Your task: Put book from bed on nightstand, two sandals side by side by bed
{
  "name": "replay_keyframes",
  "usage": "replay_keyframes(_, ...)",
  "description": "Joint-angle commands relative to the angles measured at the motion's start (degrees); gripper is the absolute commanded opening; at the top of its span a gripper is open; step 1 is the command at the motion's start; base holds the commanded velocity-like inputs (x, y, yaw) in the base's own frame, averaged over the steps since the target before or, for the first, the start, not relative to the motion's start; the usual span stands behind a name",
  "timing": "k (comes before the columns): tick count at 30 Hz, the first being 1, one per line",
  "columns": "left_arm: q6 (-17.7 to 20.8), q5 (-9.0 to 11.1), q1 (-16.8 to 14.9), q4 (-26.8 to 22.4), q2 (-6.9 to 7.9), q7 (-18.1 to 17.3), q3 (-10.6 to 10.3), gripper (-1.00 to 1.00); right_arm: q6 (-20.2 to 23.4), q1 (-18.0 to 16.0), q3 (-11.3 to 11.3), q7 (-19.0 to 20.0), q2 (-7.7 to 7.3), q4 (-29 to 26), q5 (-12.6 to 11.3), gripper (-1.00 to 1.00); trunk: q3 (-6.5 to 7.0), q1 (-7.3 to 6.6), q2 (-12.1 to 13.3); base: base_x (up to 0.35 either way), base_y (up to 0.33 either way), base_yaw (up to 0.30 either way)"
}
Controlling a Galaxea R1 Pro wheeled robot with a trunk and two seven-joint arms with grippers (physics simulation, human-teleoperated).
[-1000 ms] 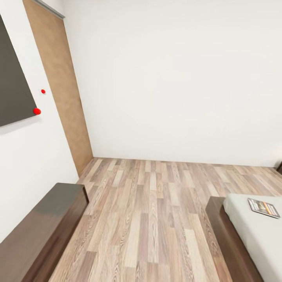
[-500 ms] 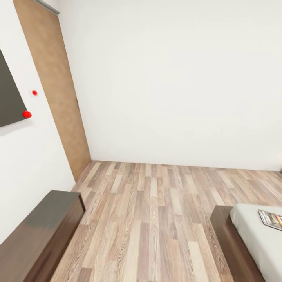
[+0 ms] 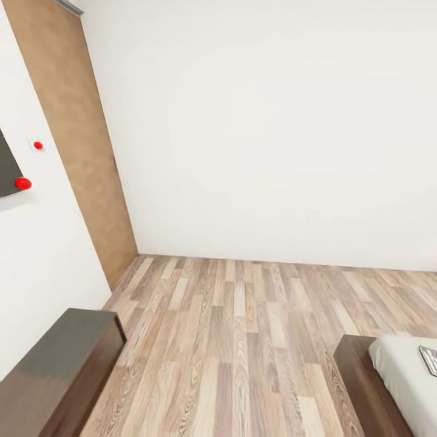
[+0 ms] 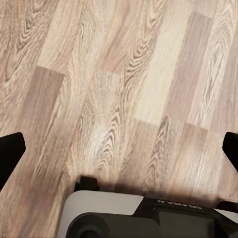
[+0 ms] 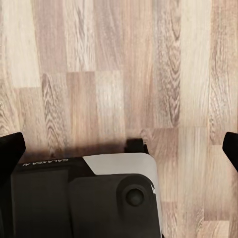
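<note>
The bed's dark brown frame (image 3: 359, 388) and light grey mattress (image 3: 400, 376) sit at the lower right of the head view. A corner of the book (image 3: 430, 360) lies on the mattress, cut off by the picture's right edge. The sandals and nightstands are out of view. My left gripper (image 4: 119, 148) hangs open over bare plank floor, its black fingertips (image 4: 10, 151) far apart. My right gripper (image 5: 119, 148) is also open above the floor, with nothing between its fingertips (image 5: 10, 148).
A long low dark-brown cabinet (image 3: 54, 370) stands against the left wall. Above it hangs a dark panel (image 3: 6, 173) with red dots beside it. A brown door (image 3: 79, 152) is in the left corner. Wood-plank floor (image 3: 243, 340) stretches to the white far wall. My own base (image 4: 148, 218) shows below both wrists.
The whole head view has shifted: the camera moved forward, so the bed and book slid toward the right edge and the wall panel toward the left edge.
</note>
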Motion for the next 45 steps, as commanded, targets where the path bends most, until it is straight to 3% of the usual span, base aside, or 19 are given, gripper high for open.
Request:
replay_keyframes(1,-0.12,0.41,-0.06,0.08,-0.01,-0.36,0.06,1.00,0.05,-0.09,0.06,0.22,-0.03,0.11,-0.55,1.00,-0.12,0.07,-0.11,0.328,0.000,0.000)
replay_keyframes(37,0.22,0.47,-0.06,3.70,0.03,-0.08,0.16,1.00,-0.01,-0.10,0.06,0.22,-0.06,0.20,-0.02,1.00,-0.12,0.07,-0.11,0.327,0.000,0.000)
replay_keyframes(45,0.12,0.13,-0.06,2.26,0.05,-0.15,0.10,1.00,-0.01,-0.09,0.06,0.22,-0.05,0.20,-0.02,1.00,-0.12,0.07,-0.11,0.327,0.000,0.000)
